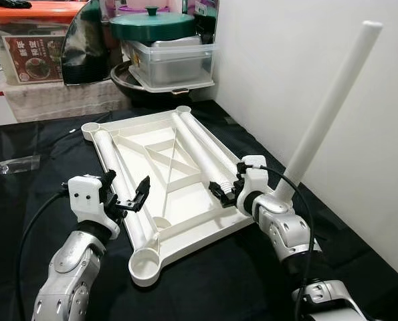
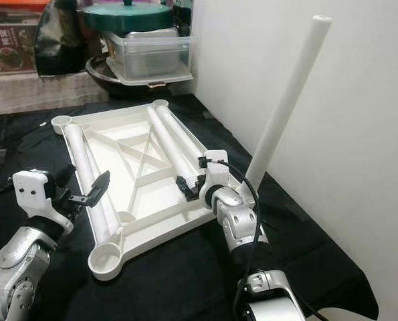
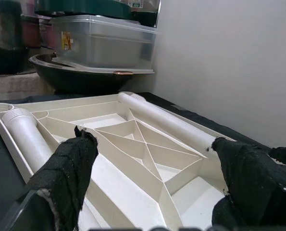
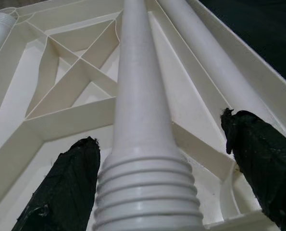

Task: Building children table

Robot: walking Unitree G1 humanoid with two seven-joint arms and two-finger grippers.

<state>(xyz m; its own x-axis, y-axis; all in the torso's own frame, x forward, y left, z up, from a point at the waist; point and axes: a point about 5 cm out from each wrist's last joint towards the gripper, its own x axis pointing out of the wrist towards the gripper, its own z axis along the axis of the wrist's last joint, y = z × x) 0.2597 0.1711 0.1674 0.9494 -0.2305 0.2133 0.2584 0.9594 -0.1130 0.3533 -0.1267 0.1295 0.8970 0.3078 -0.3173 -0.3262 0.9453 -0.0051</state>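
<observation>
Lying upside down on the black-covered worktop point(image 1: 25, 200), the white tabletop point(image 1: 145, 144) held loose legs. The right gripper point(image 1: 224, 192), fingers spread, straddled one leg's threaded end point(image 4: 147, 192), axis running away toward the far edge; the left gripper point(image 1: 126, 196) hovered spread.

A white ribbed plastic tabletop point(image 1: 185, 221) lies upside down on the black-clothed table point(image 1: 25, 221), running from the near edge toward the far right corner. Inside it lie three white plastic table legs: one point(image 1: 118, 184) along its left side, two point(image 1: 197, 148) side by side along its right. A fourth white leg point(image 1: 329, 107) stands upright and tilted at the tabletop's near right corner, just before the wall on the right. The left gripper point(image 1: 126, 194) sits over the left leg's near part, its fingers apart. The right gripper point(image 1: 224, 190) sits at the threaded near ends of the right pair, fingers spread about one leg. Behind the table, a lidded clear plastic box point(image 1: 172, 63) rests on a dark round pan point(image 1: 142, 88), a green lidded pot point(image 1: 152, 25) on top.
</observation>
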